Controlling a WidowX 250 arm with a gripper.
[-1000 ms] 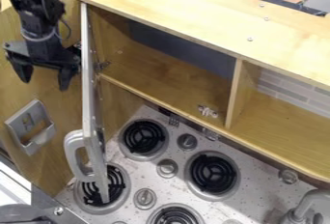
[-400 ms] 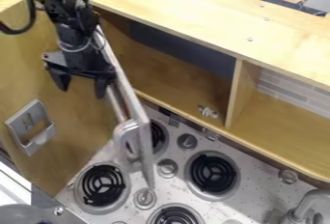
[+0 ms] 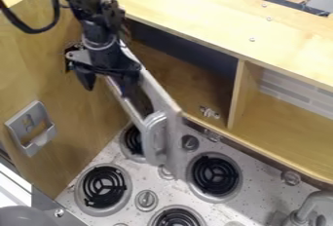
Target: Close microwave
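Microwave door well on its way, latch end wide of the catch

Camera view: I see the silver microwave door (image 3: pixel 173 140) swung inward from the left. A second ago it hung over the coil burner at seven o'clock (image 3: pixel 102 186); now that burner lies uncovered, and the door slants from eleven o'clock down to six. The gripper (image 3: pixel 109 81) has come across with it, at ten o'clock, so I judge my push is working and the closing is past its start. The door is ajar, though: its free end stands out over the stovetop (image 3: pixel 195 196), apart from the metal catch (image 3: pixel 209 112) near four o'clock. I'd keep pressing the same way, watching for a slip off the panel.

My fingers are spread well apart, gripping nothing; one appears to lean on the door's outer side. The door looks flat and rigid, with a thick, rounded grey handle (image 3: pixel 149 144) near its free end.
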